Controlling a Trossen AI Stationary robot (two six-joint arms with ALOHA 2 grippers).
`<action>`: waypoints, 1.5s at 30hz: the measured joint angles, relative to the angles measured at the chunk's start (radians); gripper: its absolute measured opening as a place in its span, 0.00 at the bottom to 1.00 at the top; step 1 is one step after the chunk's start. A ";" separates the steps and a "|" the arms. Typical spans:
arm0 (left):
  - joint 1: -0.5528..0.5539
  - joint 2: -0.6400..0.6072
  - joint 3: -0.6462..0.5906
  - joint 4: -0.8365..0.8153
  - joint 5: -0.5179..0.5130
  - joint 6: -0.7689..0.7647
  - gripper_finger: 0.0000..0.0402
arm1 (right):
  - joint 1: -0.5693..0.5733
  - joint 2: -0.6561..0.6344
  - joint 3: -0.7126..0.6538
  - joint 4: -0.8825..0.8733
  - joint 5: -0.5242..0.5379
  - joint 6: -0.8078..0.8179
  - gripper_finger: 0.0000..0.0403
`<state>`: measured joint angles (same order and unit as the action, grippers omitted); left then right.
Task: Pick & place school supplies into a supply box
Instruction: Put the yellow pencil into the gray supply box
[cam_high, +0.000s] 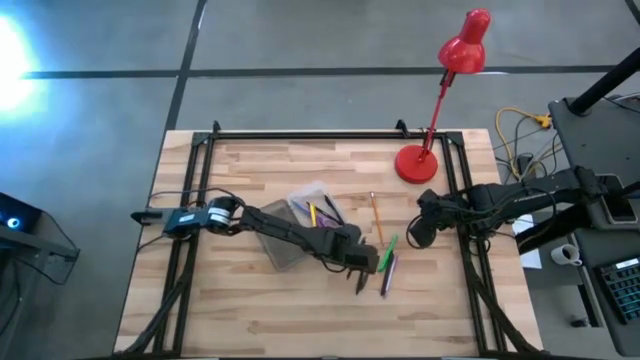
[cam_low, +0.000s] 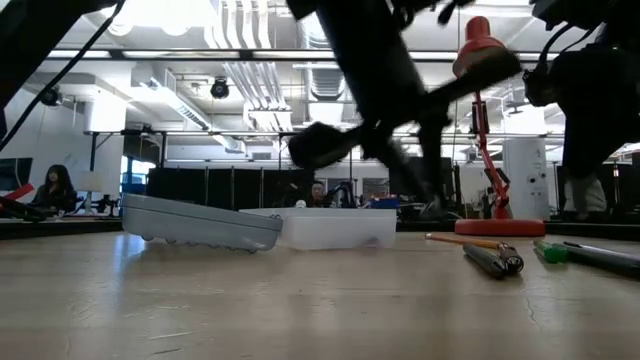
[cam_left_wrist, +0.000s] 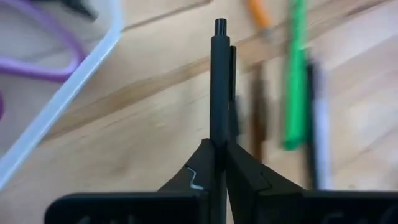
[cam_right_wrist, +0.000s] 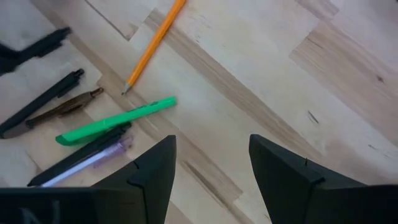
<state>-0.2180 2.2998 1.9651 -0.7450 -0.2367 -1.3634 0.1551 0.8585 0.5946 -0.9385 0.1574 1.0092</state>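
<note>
Left gripper (cam_left_wrist: 217, 163) has its jaws pinched on the black pen (cam_left_wrist: 219, 87), which points straight out from them; the clear supply box (cam_high: 305, 215) sits just behind, so it's a short haul. Right gripper (cam_right_wrist: 211, 165) is spread, idle.

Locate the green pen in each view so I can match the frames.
High: green pen right of centre, just right of the left gripper.
Low: its tip at the far right.
Left wrist: upper right.
Right wrist: left of centre.
Shared landmark: the orange pencil beside it.
</note>
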 joint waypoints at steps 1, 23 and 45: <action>0.000 -0.003 0.019 -0.010 -0.007 0.000 0.01 | 0.000 0.000 -0.003 0.000 0.000 0.000 0.48; 0.001 -0.273 -0.255 0.315 -0.123 0.016 0.00 | 0.000 -0.006 -0.011 0.012 0.051 0.063 0.48; 0.019 -0.453 -0.453 0.413 -0.126 0.051 0.16 | 0.000 -0.006 -0.030 0.012 -0.001 0.015 0.48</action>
<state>-0.1990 1.8473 1.5119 -0.3325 -0.3624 -1.3128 0.1547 0.8528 0.5644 -0.9270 0.1566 1.0242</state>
